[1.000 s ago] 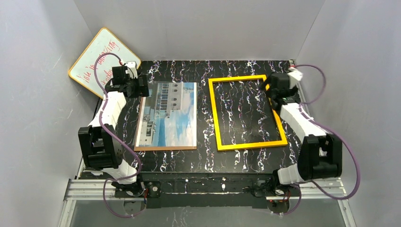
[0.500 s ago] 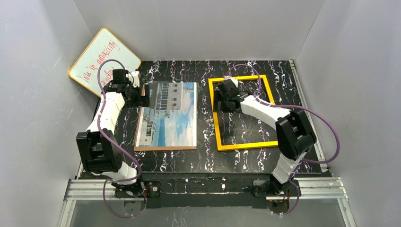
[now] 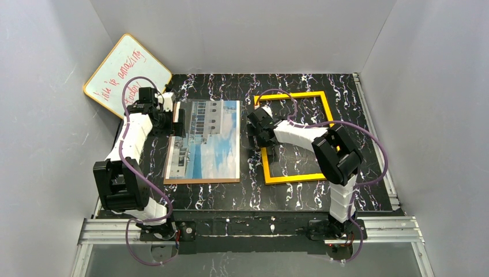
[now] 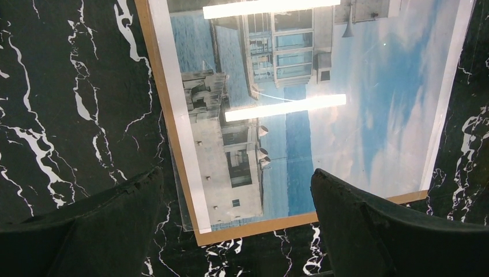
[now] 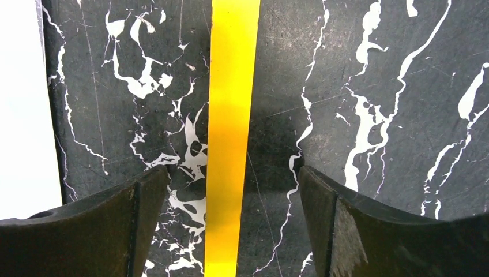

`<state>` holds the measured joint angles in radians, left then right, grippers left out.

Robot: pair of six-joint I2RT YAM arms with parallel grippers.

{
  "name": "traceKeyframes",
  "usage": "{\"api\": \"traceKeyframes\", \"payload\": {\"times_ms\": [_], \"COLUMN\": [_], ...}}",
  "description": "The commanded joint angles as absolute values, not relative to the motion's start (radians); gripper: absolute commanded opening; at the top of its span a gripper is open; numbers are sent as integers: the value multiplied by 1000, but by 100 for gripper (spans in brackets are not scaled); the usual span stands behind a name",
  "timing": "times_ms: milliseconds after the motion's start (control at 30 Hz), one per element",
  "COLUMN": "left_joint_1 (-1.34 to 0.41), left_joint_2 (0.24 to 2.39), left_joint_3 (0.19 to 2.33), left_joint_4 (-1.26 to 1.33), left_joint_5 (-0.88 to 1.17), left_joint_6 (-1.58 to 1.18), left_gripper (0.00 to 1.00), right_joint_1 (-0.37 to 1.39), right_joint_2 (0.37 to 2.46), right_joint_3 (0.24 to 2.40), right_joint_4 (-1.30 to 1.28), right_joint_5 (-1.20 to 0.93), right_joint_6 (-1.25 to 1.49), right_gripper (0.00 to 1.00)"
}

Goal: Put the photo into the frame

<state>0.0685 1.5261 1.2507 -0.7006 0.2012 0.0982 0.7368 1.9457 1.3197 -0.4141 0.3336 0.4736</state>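
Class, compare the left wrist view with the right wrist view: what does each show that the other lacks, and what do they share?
Only the left wrist view: the photo lying on a brown board, with the open left pincer over one end of it.
Only the right wrist view: a yellow bar of the frame running between the fingers of the open right pincer.
Shared: the black marbled table.

Whiteboard, yellow-rimmed with red handwriting, leans tilted against the grey left wall at the far-left corner. Black table with white veining. Brown board lies flat on the left half; only thin edges show. Metal rail runs along the near edge.
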Motion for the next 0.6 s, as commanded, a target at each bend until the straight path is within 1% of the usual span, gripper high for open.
{"api": "traceKeyframes", "payload": {"times_ms": [0, 67, 133, 167, 233, 300, 333, 467, 567], "left_joint_1": [69, 69, 64, 56, 30, -14, -32, -41, -41], "left_joint_2": [1476, 1475, 1474, 1472, 1460, 1444, 1439, 1451, 1463], "left_joint_3": [1245, 1245, 1243, 1241, 1232, 1216, 1210, 1223, 1259], "left_joint_4": [-748, -750, -754, -759, -773, -775, -775, -790, -817], "left_joint_5": [230, 231, 235, 241, 264, 251, 240, 227, 239], "left_joint_6": [131, 137, 142, 150, 173, 185, 186, 167, 160], "left_gripper": [98, 98, 98, 98, 98, 98, 98, 98, 98], "right_joint_1": [733, 737, 742, 746, 754, 760, 762, 767, 769], "right_joint_2": [1976, 1982, 1987, 1991, 2003, 2013, 2015, 2006, 1981], "right_joint_3": [1340, 1336, 1337, 1340, 1357, 1386, 1399, 1449, 1487], "right_joint_4": [-417, -409, -406, -408, -422, -437, -446, -480, -493], "right_joint_5": [359, 349, 337, 333, 330, 329, 330, 314, 258], "right_joint_6": [474, 484, 496, 502, 517, 534, 541, 570, 590], "right_gripper": [89, 82, 73, 66, 49, 35, 30, 16, 9]}}
